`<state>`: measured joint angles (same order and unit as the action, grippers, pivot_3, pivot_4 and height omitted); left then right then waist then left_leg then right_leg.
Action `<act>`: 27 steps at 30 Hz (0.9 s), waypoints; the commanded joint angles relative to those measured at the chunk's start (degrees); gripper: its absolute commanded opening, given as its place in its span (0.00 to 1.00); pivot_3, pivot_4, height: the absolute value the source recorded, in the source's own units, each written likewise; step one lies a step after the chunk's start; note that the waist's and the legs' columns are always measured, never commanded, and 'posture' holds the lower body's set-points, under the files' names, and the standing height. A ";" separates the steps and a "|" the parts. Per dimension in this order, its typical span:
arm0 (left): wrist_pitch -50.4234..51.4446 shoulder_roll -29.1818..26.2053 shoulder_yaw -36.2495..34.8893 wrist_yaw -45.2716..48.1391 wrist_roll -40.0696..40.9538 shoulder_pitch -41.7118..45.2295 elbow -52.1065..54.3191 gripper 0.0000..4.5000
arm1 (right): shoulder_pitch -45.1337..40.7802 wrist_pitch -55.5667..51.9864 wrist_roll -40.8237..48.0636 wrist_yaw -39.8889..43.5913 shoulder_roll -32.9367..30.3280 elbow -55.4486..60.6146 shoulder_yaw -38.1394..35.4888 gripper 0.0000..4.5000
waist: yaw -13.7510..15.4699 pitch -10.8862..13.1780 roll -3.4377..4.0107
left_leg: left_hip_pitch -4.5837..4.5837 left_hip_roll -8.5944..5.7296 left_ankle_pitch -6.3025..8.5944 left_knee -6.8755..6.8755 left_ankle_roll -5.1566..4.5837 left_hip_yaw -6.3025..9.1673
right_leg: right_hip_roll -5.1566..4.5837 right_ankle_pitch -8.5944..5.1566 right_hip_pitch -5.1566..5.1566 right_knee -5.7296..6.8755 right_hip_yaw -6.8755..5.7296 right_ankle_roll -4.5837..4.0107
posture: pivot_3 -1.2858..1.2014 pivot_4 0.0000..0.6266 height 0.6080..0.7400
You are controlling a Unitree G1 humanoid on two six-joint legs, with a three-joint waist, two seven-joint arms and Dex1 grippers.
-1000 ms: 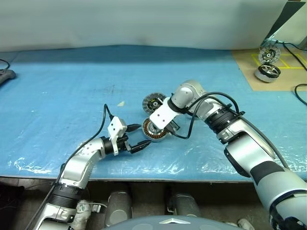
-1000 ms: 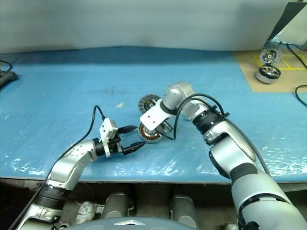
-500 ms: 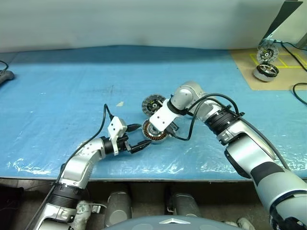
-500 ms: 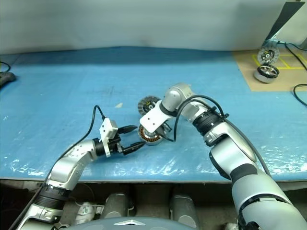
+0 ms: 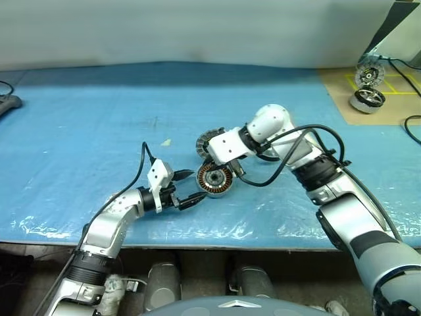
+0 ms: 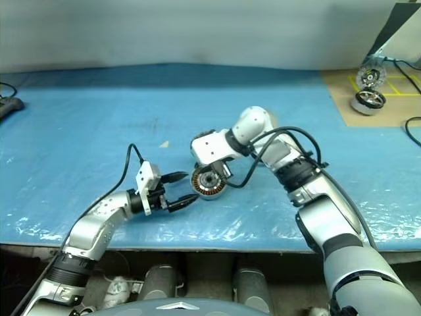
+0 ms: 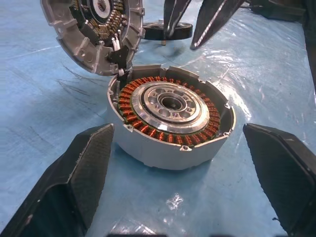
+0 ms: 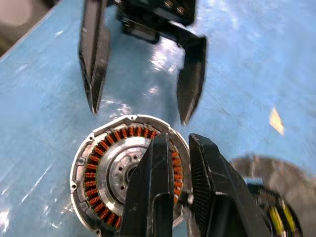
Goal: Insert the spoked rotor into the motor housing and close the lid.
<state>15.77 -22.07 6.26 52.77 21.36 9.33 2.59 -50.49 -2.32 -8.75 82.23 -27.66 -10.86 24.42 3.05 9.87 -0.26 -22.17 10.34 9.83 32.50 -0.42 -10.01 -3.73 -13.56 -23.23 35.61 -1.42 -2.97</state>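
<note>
The motor housing sits on the blue table cover, its copper winding bare and its lid propped up at the hinge. The left gripper waits just beside it, spread wide and empty. The right gripper hovers above the housing, fingers nearly together, gripping nothing. The spoked rotor lies to the right of the housing. It looks stiff, heavy and slick, so pinching its rim seems safest.

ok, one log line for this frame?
motor housing: on table, copper windings exposed, no rotor in | lid: hinged open | left hand: open, beside housing | right hand: over housing, holding nothing
</note>
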 commanded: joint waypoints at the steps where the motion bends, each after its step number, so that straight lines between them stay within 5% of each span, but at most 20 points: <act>1: 0.56 -0.81 -2.00 0.16 1.87 0.56 2.30 1.00 | 6.93 -8.63 2.95 -7.25 -2.25 9.31 -7.60 0.14 | 0.19 0.00 0.00 | 0.00 -0.01 0.01 -0.01 0.02 0.00 | 0.00 0.00 0.01 -0.03 0.00 0.00 | 0.52 0.24 1.00; 6: 1.76 -1.92 -3.41 0.37 3.10 0.39 3.50 1.00 | 18.62 -32.92 14.30 -19.62 0.05 25.41 -25.30 0.14 | 0.08 0.07 0.08 | 0.08 -0.02 0.01 -0.15 0.04 -0.02 | 0.04 0.00 -0.03 -0.06 0.05 0.01 | 0.52 0.24 1.00; 10: 2.85 -2.81 -3.73 1.09 3.91 1.82 2.79 1.00 | 22.87 -35.92 12.56 -30.31 -1.38 27.84 -31.69 0.14 | 0.22 0.07 0.08 | 0.15 0.00 0.00 -0.17 0.13 -0.02 | 0.08 0.00 0.01 -0.06 0.06 0.01 | 0.52 0.24 1.00; 14: 3.40 -3.52 -3.19 2.63 3.94 3.75 1.35 1.00 | 24.15 -33.30 5.98 -38.08 -5.59 22.20 -28.51 0.14 | 0.19 0.09 0.10 | 0.22 -0.03 -0.03 -0.19 0.22 -0.02 | 0.08 0.00 0.05 -0.07 0.09 0.02 | 0.52 0.24 1.00; 23: 3.73 -3.33 -2.75 3.12 3.49 4.81 0.98 1.00 | 22.65 -26.57 3.93 -35.79 -13.19 14.68 -21.51 0.14 | -0.15 0.18 0.27 | 0.10 -0.02 -0.05 -0.38 0.26 -0.02 | 0.19 -0.01 -0.04 -0.26 0.12 0.01 | 0.52 0.24 1.00; 27: 3.38 -3.08 -2.55 2.92 2.97 4.90 0.26 1.00 | 20.35 -23.39 2.93 -32.35 -17.30 11.23 -18.88 0.41 | -0.20 0.18 0.28 | 0.10 -0.03 -0.04 -0.34 0.23 -0.02 | 0.19 0.00 -0.01 -0.26 0.12 0.02 | 0.52 0.24 1.00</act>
<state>19.43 -24.89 4.06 55.52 24.08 13.49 2.55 -28.52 -27.61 -4.82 48.85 -43.50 0.90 5.29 2.85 10.05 0.02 -22.03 10.33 9.78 32.19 -0.19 -10.03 -3.54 -13.56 -23.22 35.37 -1.30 -2.96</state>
